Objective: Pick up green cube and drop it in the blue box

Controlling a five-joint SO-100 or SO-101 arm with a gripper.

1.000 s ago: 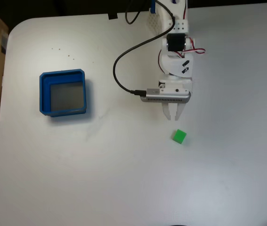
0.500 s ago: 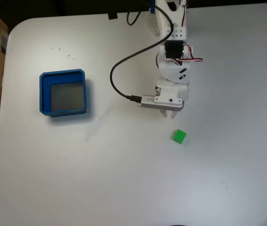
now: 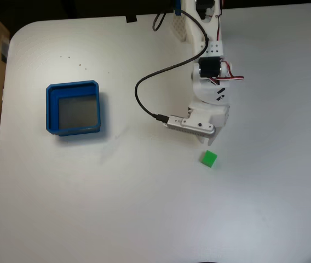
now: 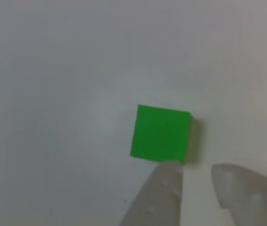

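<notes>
Here the green cube (image 3: 208, 159) sits alone on the white bench (image 3: 144, 208), well apart from the blue box (image 3: 74, 108) off to the left in the fixed view. Your jaws (image 4: 197, 181) hover just short of it, slightly parted and empty. It looks light, rigid and smooth-faced, so you should pinch two opposite flat sides squarely; a corner grip would likely let it twist out

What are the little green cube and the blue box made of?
The green cube looks like matte plastic, possibly foam: flat, even colour, plain faces and no shine in the close view. The blue box appears to be rigid plastic, judging by its thick, uniformly coloured walls with a slight sheen; its grey floor looks dull, material unclear.
</notes>
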